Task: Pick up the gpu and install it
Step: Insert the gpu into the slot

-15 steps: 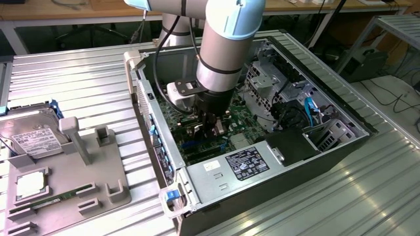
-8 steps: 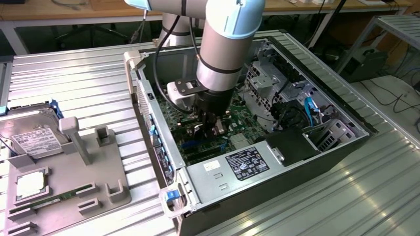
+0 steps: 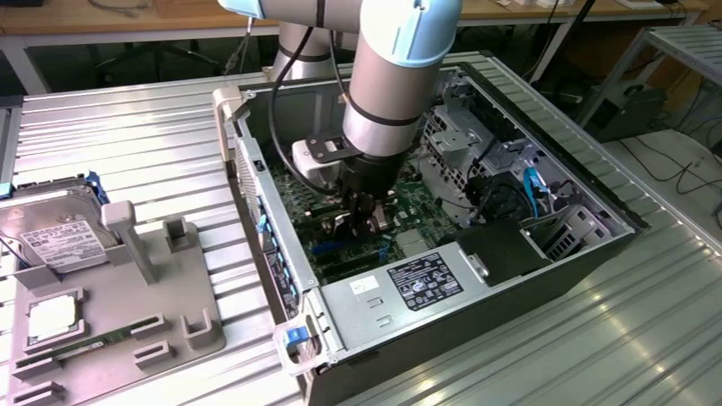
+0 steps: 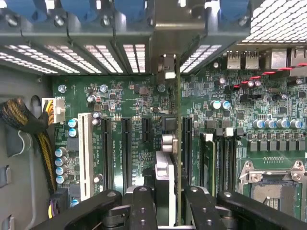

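Deep inside the open case (image 3: pixel 564 182), laid on its side upon a ribbed metal surface (image 3: pixel 147 144): gripper (image 4: pixel 170 194) clenched on the gpu (image 4: pixel 170 143), black fingers (image 4: pixel 144 206) pressing either face. Held on edge over the green motherboard (image 4: pixel 120 96), silvery bracket end close against the perforated rear wall (image 4: pixel 96 52). Seated in a slot or just above one: cannot tell.

Also within the case: boxy grey power supply (image 3: pixel 418 283) with a printed label, a metal drive cage (image 3: pixel 474 135), a braided yellow-and-black cable bundle (image 4: pixel 19 120) ending at a white plug (image 4: pixel 56 110).

Across the board, long black card slots (image 4: pixel 125 143) and one white slot (image 4: pixel 86 153) lying parallel to the card, small silver-topped capacitors, a square metal-framed processor socket (image 4: pixel 273 187).

Thin card, tight fit: a black slot just beside it on each flank, upright memory slots (image 4: pixel 220 158) near on the socket side. Round grey arm (image 3: pixel 395 76) reaching in through the open side, case walls clear of it all round.

Off toward the exterior view's left, a grey plastic tray (image 3: pixel 169 321) on the surface, well apart from the case, carrying a silver hard drive (image 3: pixel 51 233) with a white label and a small square silvery chip (image 3: pixel 51 317) lying flat.
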Available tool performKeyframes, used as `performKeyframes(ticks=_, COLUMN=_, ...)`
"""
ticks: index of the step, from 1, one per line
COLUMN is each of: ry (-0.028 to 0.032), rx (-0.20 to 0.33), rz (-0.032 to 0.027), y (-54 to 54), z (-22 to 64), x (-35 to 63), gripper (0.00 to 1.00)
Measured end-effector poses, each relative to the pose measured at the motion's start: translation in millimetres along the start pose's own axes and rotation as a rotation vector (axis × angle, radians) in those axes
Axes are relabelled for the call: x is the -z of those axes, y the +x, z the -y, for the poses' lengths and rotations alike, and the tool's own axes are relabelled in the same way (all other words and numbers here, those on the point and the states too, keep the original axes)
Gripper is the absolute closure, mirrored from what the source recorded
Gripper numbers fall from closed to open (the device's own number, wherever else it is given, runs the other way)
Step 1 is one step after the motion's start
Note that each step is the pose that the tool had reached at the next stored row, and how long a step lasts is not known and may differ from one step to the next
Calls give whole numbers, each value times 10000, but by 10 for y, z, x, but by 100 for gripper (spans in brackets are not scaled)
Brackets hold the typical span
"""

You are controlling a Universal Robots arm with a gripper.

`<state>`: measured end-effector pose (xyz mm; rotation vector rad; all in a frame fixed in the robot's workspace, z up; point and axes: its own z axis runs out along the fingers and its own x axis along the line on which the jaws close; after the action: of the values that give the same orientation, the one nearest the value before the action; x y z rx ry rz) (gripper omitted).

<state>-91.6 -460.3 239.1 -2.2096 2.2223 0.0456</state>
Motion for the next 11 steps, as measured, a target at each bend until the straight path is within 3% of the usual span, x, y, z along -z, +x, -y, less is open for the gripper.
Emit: performKeyframes(ticks=11, ry=-9, rx=-15, rz=1, y=-6, z=12, x=-5, gripper=72)
